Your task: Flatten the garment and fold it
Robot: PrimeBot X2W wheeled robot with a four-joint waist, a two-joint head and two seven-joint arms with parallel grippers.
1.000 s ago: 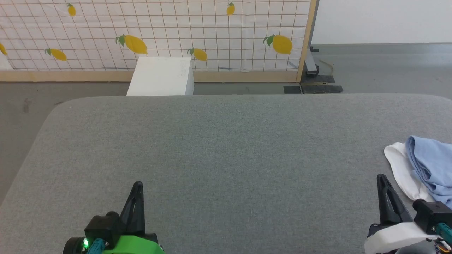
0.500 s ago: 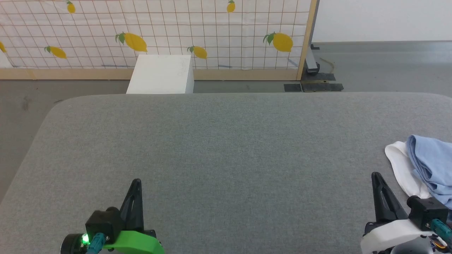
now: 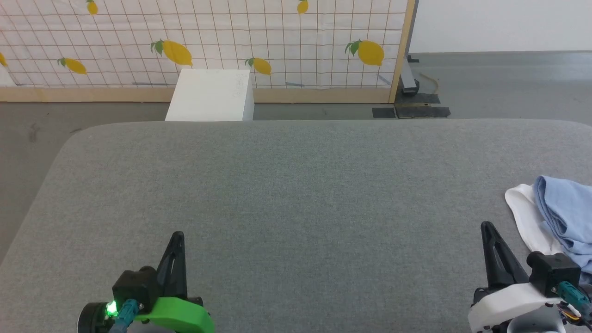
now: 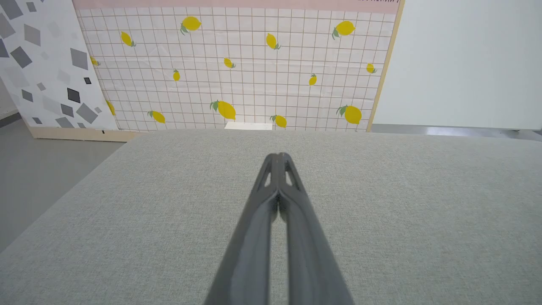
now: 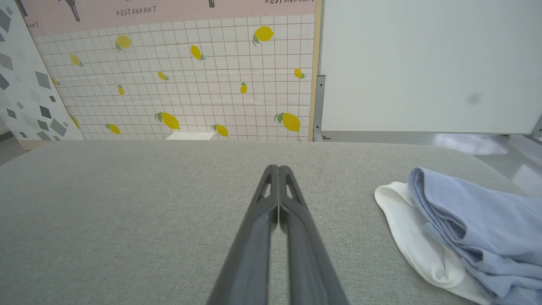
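Right tool [image 3: 485, 226] closed, edged away from garment [image 3: 562, 208].

Grey padded table [image 3: 296, 185], lemon-print screen [image 3: 231, 41] (wood-framed), white box [image 3: 210, 95], grey floor [image 3: 499, 83]

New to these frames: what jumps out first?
The lemon-print screen across the back catches the eye first. Next is the garment, a crumpled blue and white heap at the right edge of the table, just right of the shut right gripper. The left gripper, also shut, sits at the lower left over bare grey cloth.
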